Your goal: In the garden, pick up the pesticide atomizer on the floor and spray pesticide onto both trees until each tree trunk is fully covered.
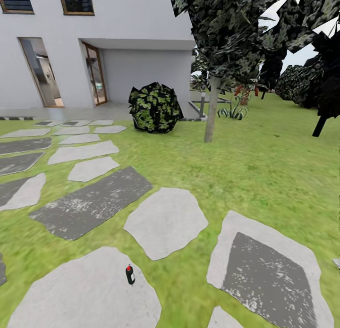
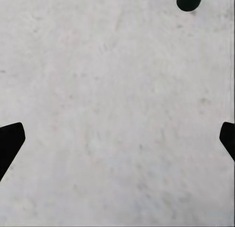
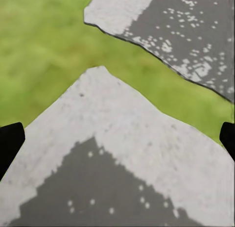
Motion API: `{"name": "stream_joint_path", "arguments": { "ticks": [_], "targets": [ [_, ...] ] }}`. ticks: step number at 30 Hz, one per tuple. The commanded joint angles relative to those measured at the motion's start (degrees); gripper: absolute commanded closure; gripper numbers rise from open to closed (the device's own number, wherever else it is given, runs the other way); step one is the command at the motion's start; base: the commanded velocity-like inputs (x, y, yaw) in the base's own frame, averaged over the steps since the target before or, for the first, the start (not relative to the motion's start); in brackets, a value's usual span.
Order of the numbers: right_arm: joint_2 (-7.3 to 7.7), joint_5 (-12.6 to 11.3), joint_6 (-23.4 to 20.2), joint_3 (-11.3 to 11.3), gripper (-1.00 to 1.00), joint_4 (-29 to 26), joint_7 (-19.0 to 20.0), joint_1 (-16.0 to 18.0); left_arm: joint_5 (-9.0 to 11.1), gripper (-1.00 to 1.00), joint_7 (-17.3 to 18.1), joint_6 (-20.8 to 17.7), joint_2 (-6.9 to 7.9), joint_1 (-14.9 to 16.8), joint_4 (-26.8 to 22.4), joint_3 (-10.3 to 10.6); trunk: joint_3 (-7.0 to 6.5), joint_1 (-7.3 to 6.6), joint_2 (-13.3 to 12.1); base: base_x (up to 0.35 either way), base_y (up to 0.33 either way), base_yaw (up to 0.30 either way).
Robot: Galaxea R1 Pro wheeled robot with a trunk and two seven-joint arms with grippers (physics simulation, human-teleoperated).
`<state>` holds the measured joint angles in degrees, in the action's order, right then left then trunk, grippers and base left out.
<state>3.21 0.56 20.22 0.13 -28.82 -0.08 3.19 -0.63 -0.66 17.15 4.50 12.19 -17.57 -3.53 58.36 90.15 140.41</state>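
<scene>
I'd roll toward the atomizer at six o'clock on the paving stone, both pincers spread wide, and lower the left pincer squarely.

Grass lawn set with grey stepping stones; a small atomizer stands upright on the nearest stone.

Pale and dark grey stepping stones cross my view toward a white house.
A round, green-leafed bush sits by its wall; grass strip ahead of right jaws.
</scene>
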Motion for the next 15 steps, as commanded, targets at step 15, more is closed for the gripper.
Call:
{"name": "stream_joint_path", "arguments": {
  "ticks": [15],
  "targets": [
    [0.54, 0.1, -3.7, -0.3, -1.0, -16.9, -0.9, 10.8, 0.2, -1.0, -0.2, -10.4, -0.14, 16.4, -6.5, -0.5, 0.05, -0.01, 0.0, 0.002, -0.041, 0.0]
  ]
}}
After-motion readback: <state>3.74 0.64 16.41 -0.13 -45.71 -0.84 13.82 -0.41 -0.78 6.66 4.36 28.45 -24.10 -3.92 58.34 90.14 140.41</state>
